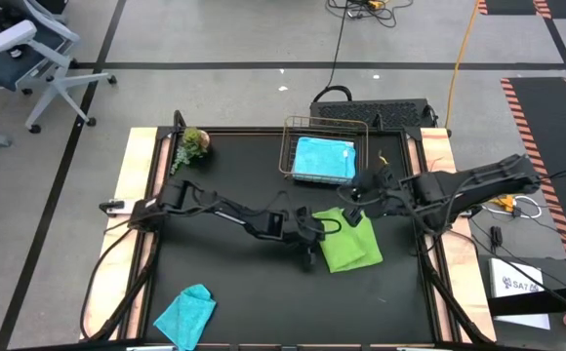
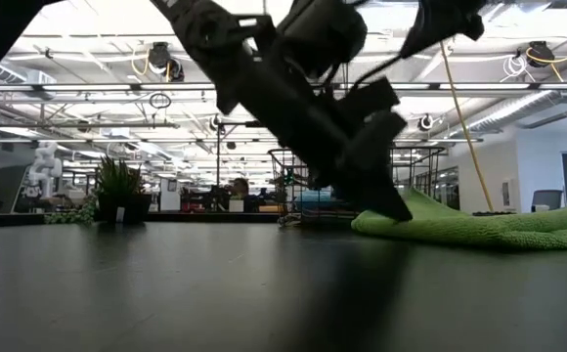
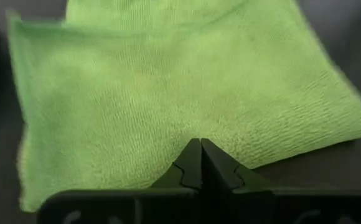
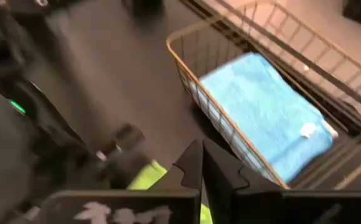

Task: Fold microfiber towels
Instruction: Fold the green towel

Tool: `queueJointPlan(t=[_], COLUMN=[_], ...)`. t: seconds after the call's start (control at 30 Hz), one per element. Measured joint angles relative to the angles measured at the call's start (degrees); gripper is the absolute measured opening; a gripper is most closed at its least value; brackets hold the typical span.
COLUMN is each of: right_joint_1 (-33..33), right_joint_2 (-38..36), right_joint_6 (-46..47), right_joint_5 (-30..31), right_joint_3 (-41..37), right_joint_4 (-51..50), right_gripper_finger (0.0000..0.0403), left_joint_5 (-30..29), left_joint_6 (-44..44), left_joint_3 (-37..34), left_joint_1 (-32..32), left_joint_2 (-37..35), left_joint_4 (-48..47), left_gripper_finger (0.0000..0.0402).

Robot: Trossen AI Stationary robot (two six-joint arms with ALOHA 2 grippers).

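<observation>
Pinching lime towel [image 1: 349,246] edge, left tool; grip hidden.

The black table [image 1: 224,283] carries a lime green towel [image 1: 349,244] near its middle and a teal towel [image 1: 187,314] by the front edge. A wire basket [image 1: 288,146] and small plant [image 1: 191,144] stand along the back.

The lime green microfiber towel [image 3: 187,93] shows a soft, nubbly looped pile, matt throughout. The sky blue folded cloth [image 4: 267,118] looks similarly fuzzy and lies in a thin brass-toned wire basket [image 4: 196,93] with a slight metallic sheen. The black tabletop [image 1: 234,273] is smooth and matt, edged in pale bare wood.
</observation>
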Motion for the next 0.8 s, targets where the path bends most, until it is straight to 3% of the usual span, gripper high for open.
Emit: queueJointPlan(t=[0.23,0.47,0.8], right_joint_1=[0.0,0.0,0.0], right_joint_2=[-1.5,-1.8,-1.7], right_joint_6=[-6.9,-8.5,-1.9], right_joint_5=[2.6,2.3,-7.5], right_joint_3=[0.0,0.0,-5.1], right_joint_4=[8.7,10.1,11.1], right_gripper_finger=[0.0001,0.0001,0.0000], left_joint_5=[-0.6,1.9,1.7], left_joint_6=[-3.4,-5.4,-8.4], left_joint_3=[0.1,0.4,0.1], left_joint_1=[0.6,-1.6,-8.9], left_joint_2=[1.5,1.1,-1.9], left_joint_4=[-0.6,-10.7,-23.9], left_gripper_finger=[0.0003,0.0002,0.0005])
